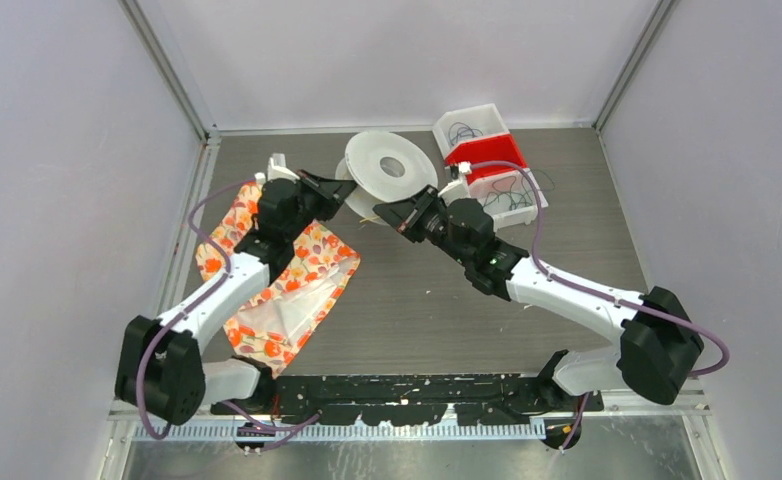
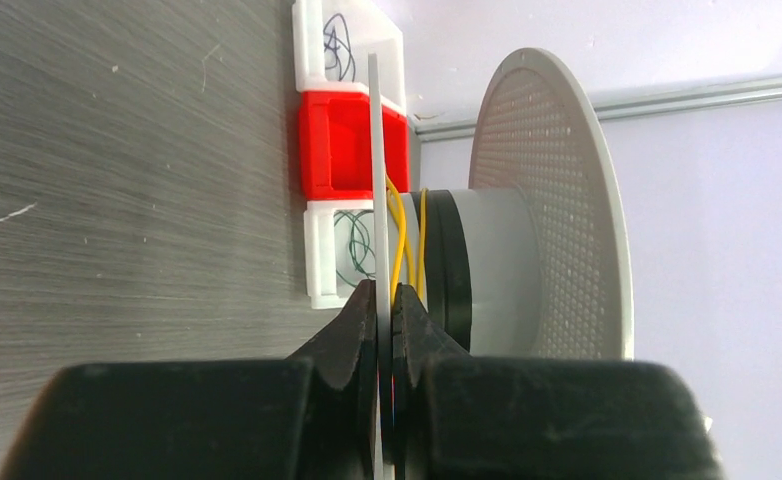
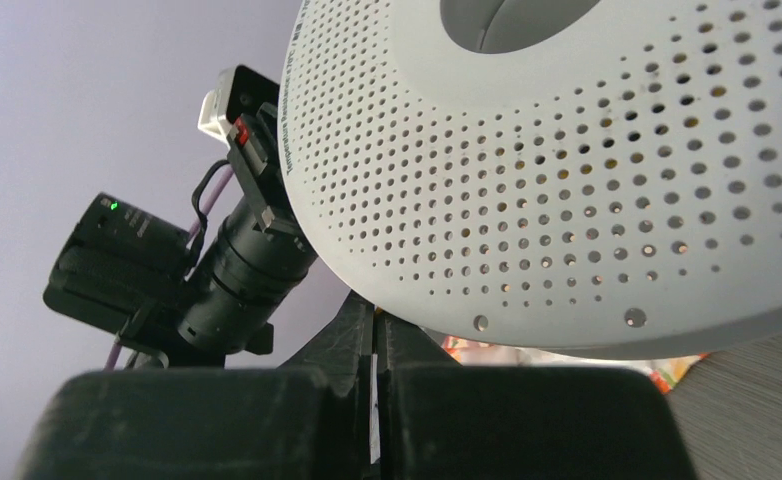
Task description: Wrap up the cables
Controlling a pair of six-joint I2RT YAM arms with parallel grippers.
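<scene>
In left wrist view only, yellow cable point(image 2: 423, 240) on spool point(image 2: 502, 270) hub

I found very little to read from my station. In the right wrist view, one line of small dark print point(image 3: 289, 125) ran along the left rim of the spool point(image 3: 567, 180). It seemed to begin with "Temperature", but the rest was too small and too skewed for me to make out. A tiny green light point(image 3: 114, 206) glowed on the black housing point(image 3: 117, 260) of the left arm, with no legible label beside it. The other two views gave me no legible lettering.
</scene>
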